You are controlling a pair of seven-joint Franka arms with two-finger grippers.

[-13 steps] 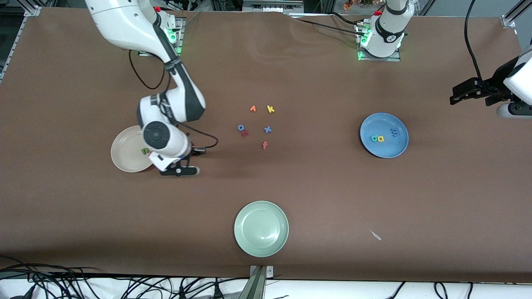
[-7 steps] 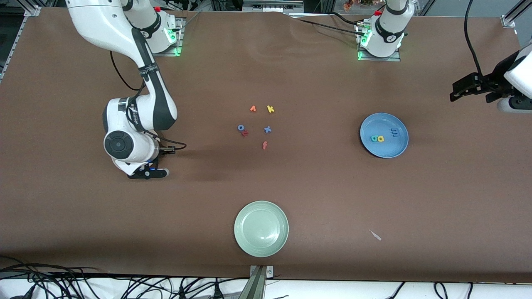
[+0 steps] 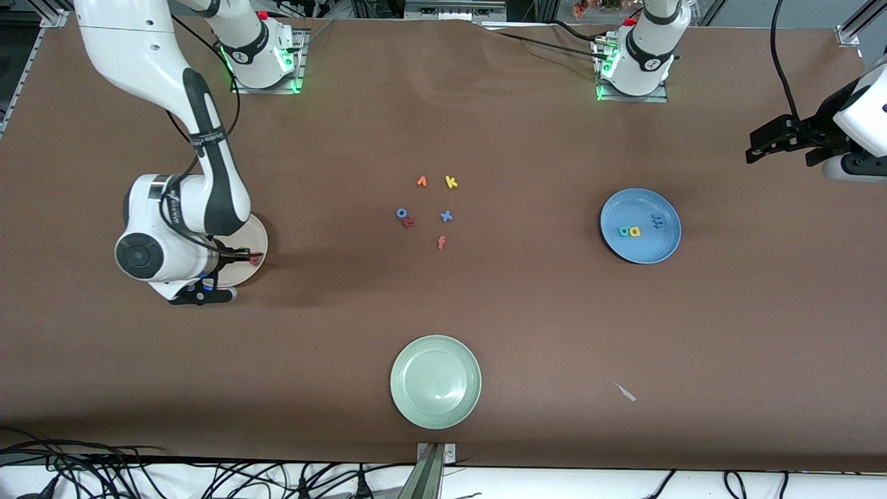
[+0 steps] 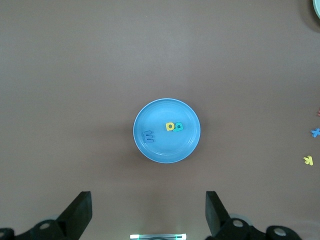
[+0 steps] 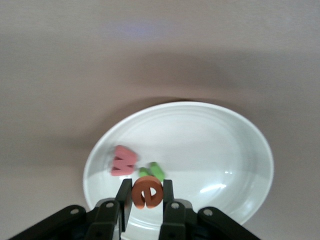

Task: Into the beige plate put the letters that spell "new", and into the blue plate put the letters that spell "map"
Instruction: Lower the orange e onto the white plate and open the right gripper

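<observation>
At the bench's near edge sits 1 pale green plate (image 3: pixel 435 382). The right gripper (image 5: pixel 145 202) pinches the orange e (image 5: pixel 148 192) over the beige plate (image 5: pixel 220 150), holding 2 letters: salmon-pink w (image 5: pixel 123 160), green n (image 5: pixel 152 171). The blue plate (image 4: pixel 167 130) holds 3: blue m (image 4: pixel 148 136), yellow a (image 4: pixel 171 126), teal p (image 4: pixel 179 126). The left gripper (image 4: pixel 148 212) waits above it, jaws wide, empty.

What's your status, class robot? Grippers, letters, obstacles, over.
Right gripper shut on orange e, over beige plate; w and n in. Left gripper open, waiting above blue plate. Nothing blocking.

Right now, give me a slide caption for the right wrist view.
Right gripper holds the orange e over the beige plate, beside pink w and green n.
</observation>
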